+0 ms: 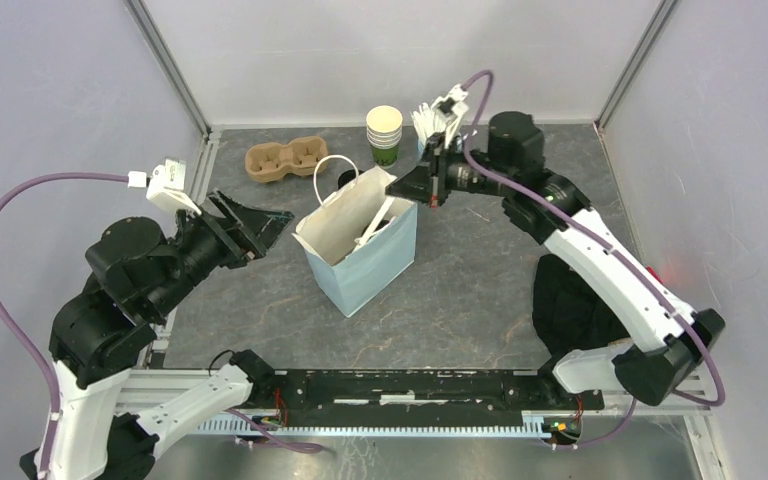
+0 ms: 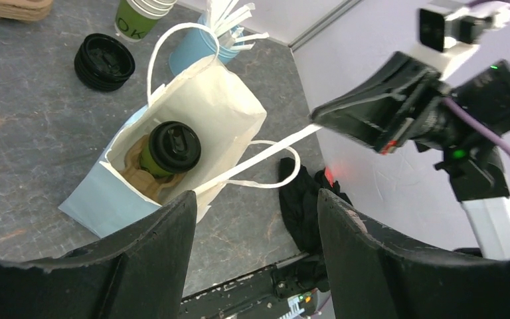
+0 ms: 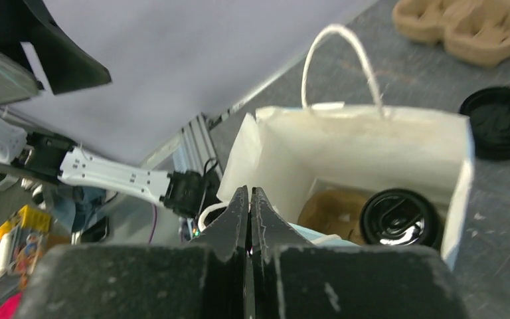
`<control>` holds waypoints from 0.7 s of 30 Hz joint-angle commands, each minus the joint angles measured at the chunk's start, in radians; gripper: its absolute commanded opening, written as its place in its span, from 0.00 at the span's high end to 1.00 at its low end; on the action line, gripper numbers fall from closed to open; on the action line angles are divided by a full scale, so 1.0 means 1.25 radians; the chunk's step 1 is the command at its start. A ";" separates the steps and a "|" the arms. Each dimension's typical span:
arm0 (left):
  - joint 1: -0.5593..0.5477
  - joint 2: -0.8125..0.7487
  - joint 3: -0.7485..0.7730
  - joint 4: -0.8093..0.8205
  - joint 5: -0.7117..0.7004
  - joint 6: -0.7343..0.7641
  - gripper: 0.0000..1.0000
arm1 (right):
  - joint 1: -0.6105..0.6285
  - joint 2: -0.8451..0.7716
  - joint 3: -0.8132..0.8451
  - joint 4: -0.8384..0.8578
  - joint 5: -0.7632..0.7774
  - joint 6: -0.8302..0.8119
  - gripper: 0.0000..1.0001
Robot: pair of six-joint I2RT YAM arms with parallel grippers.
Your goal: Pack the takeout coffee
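Note:
The takeout coffee (image 2: pixel 172 146), green with a black lid, stands upright in a brown cardboard carrier (image 2: pixel 136 174) inside the open white-and-blue paper bag (image 1: pixel 355 250). Its lid also shows in the right wrist view (image 3: pixel 398 216). My right gripper (image 1: pixel 402 187) hangs above the bag's far right rim. It is shut (image 3: pixel 249 193) on a thin white stir stick (image 2: pixel 265 153) that slants down to the bag's mouth. My left gripper (image 1: pixel 260 225) is open and empty, left of the bag and apart from it; in its own view (image 2: pixel 255 196) the jaws stand wide.
A stack of lidless cups (image 1: pixel 384 135), a blue cup of white sticks (image 2: pixel 196 50) and a stack of loose black lids (image 2: pixel 104 61) stand behind the bag. An empty cardboard carrier (image 1: pixel 286 157) lies at the back left. A black cloth (image 1: pixel 575 300) lies at the right.

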 commanded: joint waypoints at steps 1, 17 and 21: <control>-0.001 -0.016 0.003 0.022 0.022 -0.038 0.27 | 0.054 0.037 0.020 -0.038 -0.008 -0.026 0.97; -0.001 0.027 0.085 0.000 0.010 0.029 0.26 | -0.022 -0.011 0.262 -0.374 0.364 -0.180 0.02; -0.001 0.039 0.135 -0.015 -0.005 0.053 0.24 | -0.025 -0.136 0.196 -0.416 0.488 -0.204 0.02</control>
